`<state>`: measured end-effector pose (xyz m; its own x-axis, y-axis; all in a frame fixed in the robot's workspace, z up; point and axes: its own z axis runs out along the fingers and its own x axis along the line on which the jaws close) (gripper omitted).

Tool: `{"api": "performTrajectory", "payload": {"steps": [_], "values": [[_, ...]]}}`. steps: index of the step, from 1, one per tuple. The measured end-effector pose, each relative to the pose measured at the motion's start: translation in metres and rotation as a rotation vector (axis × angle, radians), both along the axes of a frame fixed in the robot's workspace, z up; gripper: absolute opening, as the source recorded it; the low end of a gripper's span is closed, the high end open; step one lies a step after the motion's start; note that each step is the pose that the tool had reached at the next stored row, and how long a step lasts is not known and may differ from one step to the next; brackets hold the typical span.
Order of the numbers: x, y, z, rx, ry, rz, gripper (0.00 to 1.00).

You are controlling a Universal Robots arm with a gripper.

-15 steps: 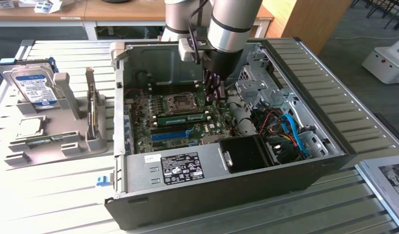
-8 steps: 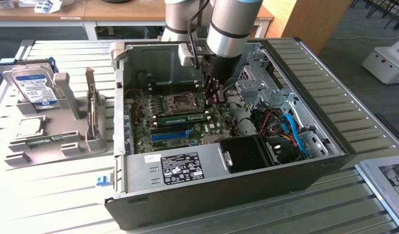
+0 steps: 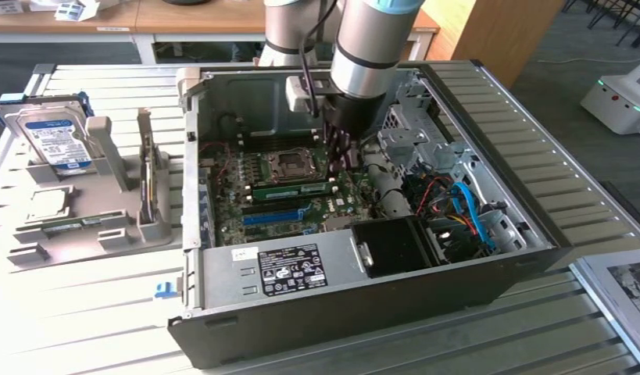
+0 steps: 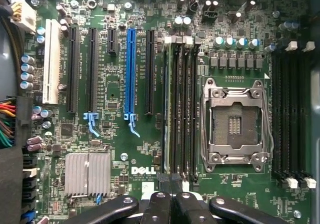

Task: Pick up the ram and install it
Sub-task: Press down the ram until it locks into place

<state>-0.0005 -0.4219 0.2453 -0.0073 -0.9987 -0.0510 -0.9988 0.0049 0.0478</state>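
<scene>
The ram [image 3: 291,188], a slim green stick, lies along a memory slot just beside the CPU socket [image 3: 288,164] inside the open computer case [image 3: 528,234]. In the wrist view the ram [image 4: 167,108] shows edge-on in the outermost black slot of that bank. My gripper [image 3: 338,160] reaches down into the case over one end of the stick. Its black fingers [image 4: 159,204] are pressed together, so the gripper [image 4: 170,196] is shut right above that end. Whether the fingers touch the stick I cannot tell.
A blue expansion slot [image 4: 131,68] and black slots run parallel to the ram. The power supply [image 3: 288,269], a black fan box [image 3: 398,246] and blue and red cables [image 3: 460,207] crowd the case. Outside it stand a grey holder [image 3: 91,226] and a hard drive [image 3: 57,137].
</scene>
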Motion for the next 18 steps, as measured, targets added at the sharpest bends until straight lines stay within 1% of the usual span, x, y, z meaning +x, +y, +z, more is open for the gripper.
{"api": "performTrajectory", "payload": {"steps": [7,13,18], "values": [[0.0000,0.0000,-0.0087,0.0000,0.0000,0.000,0.10],[0.0002,0.0000,-0.0091,-0.0001,0.0000,0.000,0.10],[0.0037,0.0001,-0.0091,0.0001,0.0000,0.000,0.10]]}}
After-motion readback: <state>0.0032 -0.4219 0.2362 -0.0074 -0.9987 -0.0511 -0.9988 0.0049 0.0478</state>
